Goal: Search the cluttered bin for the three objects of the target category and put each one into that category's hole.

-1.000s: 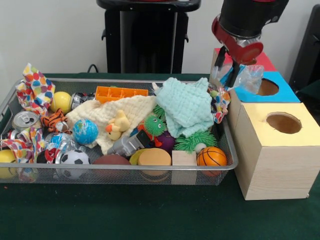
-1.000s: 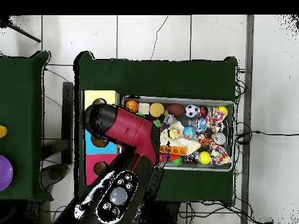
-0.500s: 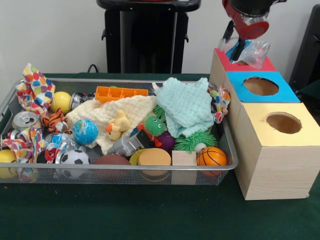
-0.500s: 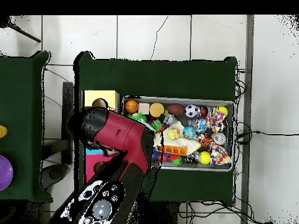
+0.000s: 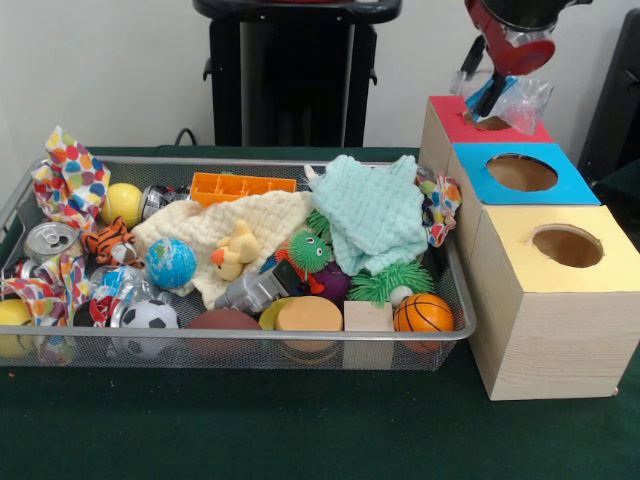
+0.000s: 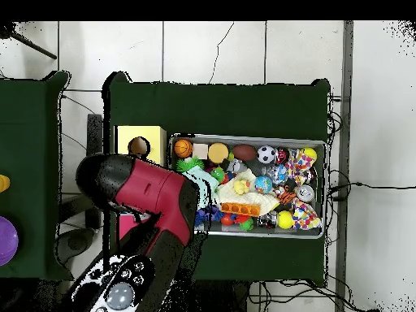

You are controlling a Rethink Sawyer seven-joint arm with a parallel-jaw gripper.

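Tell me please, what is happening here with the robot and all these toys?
The robot's gripper holds a crumpled clear plastic bag just above the hole of the red-topped box, apparently about to drop it in. The blue-topped box and the yellow-topped box stand beside it. The bin is full of clutter: balls, cloths, cans and toys.
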